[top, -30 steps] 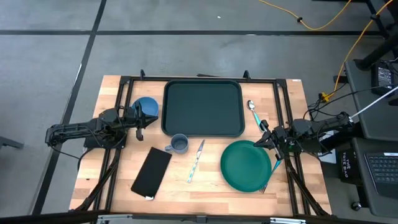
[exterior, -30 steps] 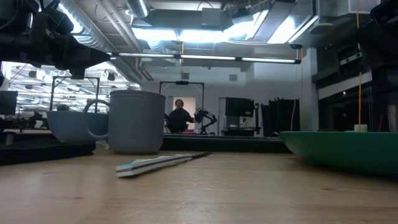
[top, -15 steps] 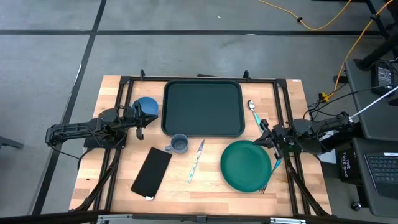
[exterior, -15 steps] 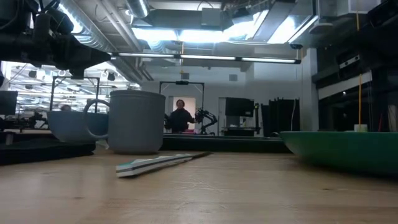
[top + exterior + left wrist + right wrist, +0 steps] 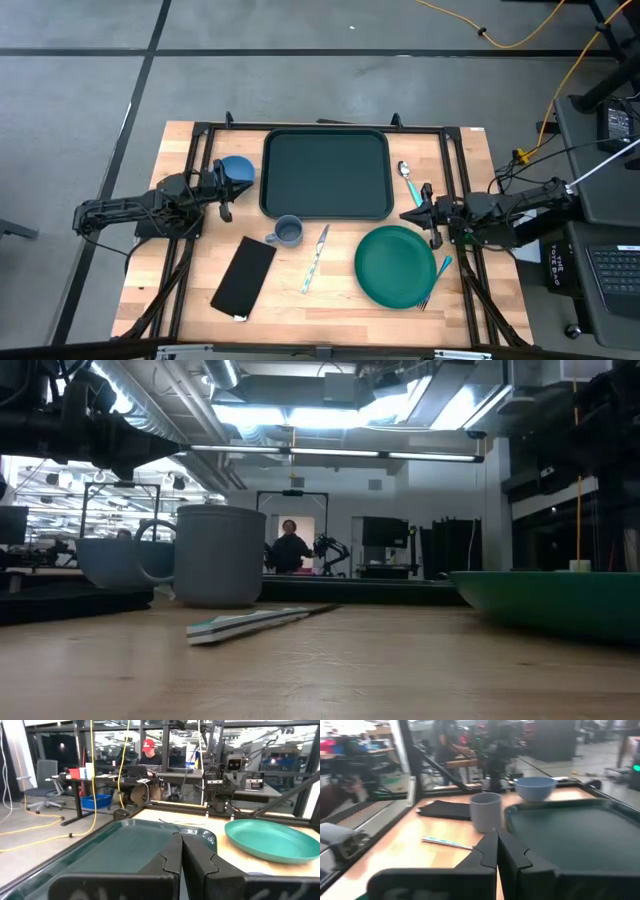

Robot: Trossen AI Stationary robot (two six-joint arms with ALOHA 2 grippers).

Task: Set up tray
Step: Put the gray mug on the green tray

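The left end effector [image 5: 226, 196] hovers over the left side of the desk [image 5: 340, 285], its two fingers [image 5: 172, 857] pressed together and holding nothing. The tray [image 5: 325, 173] lies just beside it, toward the middle of the desk at the far edge, and it is bare. The blue bowl [image 5: 236, 170] sits just beside this end effector's tip, between it and the tray's left rim. The grey mug [image 5: 287, 232] stands near it on the near side, just off the tray's near left corner, and the flat black rectangle [image 5: 243, 276] lies beyond the mug toward the desk's front.

The right end effector [image 5: 421, 212] hangs over the right side of the desk, fingers also together and empty. The tray's right rim is near its tip. The spoon [image 5: 407, 180] lies just beside it, between it and the tray. The green plate [image 5: 395, 266] lies just in front of it, with the fork [image 5: 433, 281] at the plate's right edge. The knife [image 5: 315, 258] rests between mug and plate.
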